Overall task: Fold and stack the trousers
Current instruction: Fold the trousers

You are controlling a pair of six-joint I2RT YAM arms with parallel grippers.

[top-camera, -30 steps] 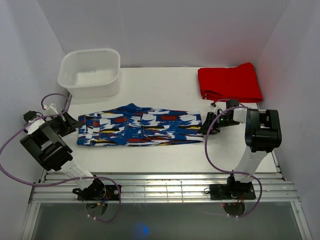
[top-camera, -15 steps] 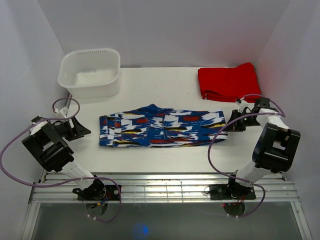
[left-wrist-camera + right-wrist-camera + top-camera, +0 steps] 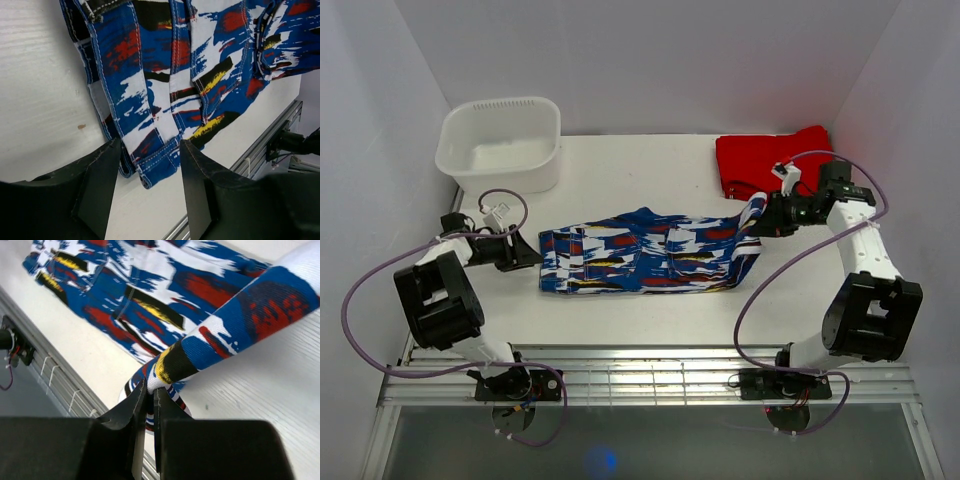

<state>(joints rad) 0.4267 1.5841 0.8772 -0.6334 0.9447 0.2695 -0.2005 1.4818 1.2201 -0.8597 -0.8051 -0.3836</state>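
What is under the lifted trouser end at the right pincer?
Only bare white table shows beneath the end of the trousers pinched in the right pincer. The pincer's own body hides the spot directly below the grip.

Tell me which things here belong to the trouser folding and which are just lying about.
In the job:
printed trousers
right gripper, shut on a raised leg end
left gripper, open astride the other end

Lying about:
red folded garment, back right
white tub, back left
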